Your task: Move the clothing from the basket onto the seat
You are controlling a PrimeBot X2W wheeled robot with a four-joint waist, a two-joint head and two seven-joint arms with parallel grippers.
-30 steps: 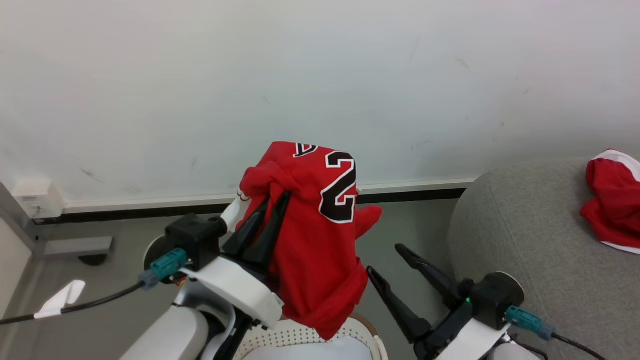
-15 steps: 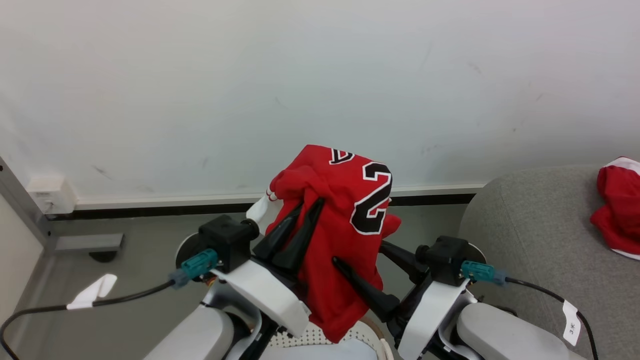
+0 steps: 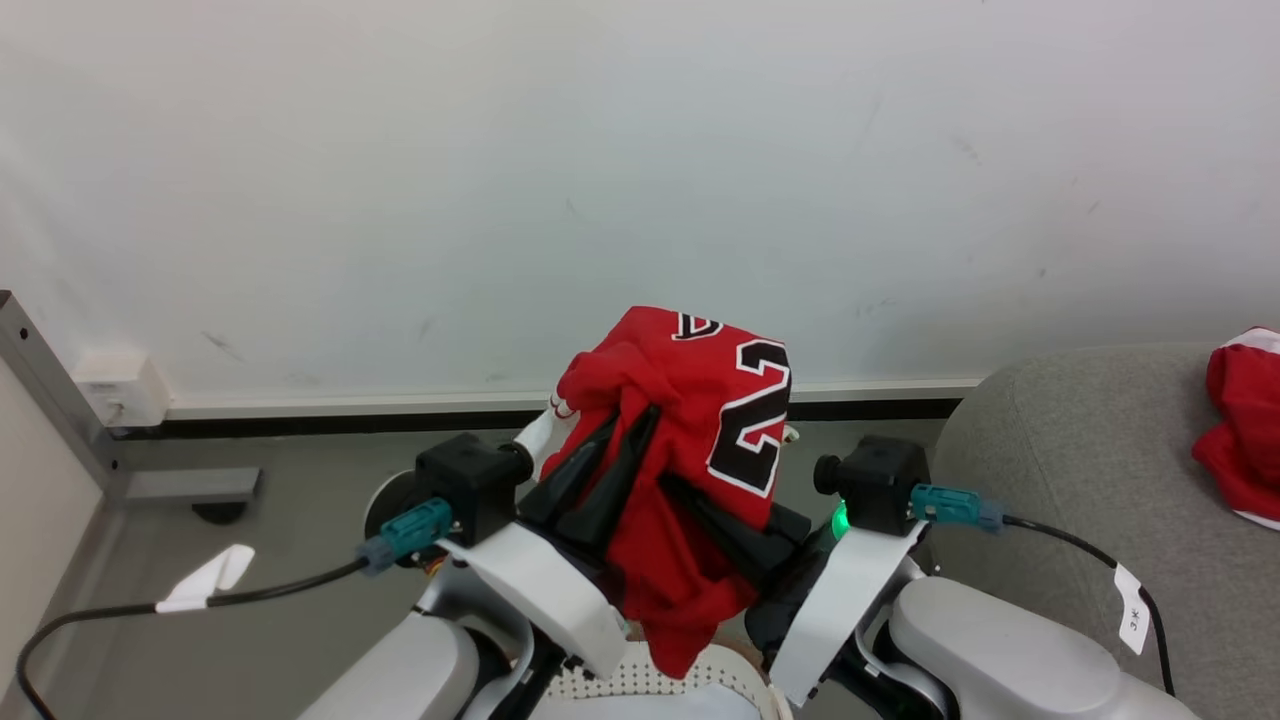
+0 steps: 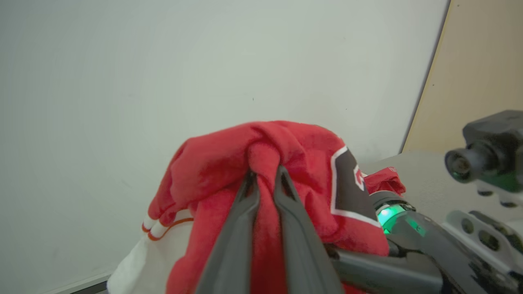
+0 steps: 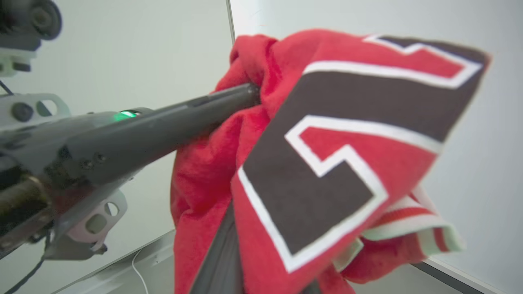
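Observation:
A bright red jersey [image 3: 690,420] with a black-and-white number, part of the clothing, hangs lifted above the basket [image 3: 620,688], whose holed cream rim peeks out at the bottom of the head view. My left gripper [image 3: 632,422] is shut on a bunched fold near the jersey's top [image 4: 265,163]. My right gripper [image 3: 672,488] reaches in from the right, shut on the cloth lower down. In the right wrist view the jersey [image 5: 327,163] drapes over my own fingers, and the left gripper's fingers [image 5: 171,122] enter from the left. A second red garment [image 3: 1240,430] lies on the grey seat [image 3: 1080,470].
A white wall with a dark baseboard [image 3: 320,420] runs behind. A white wall box [image 3: 110,390] and a grey metal post [image 3: 50,400] stand at the left. Cables [image 3: 250,600] trail from both wrists the left over the grey floor, the right in front of the grey seat.
My right gripper swung in from the right, went around the jersey's lower part and closed on it. The left gripper kept its hold. The head view shifted slightly.

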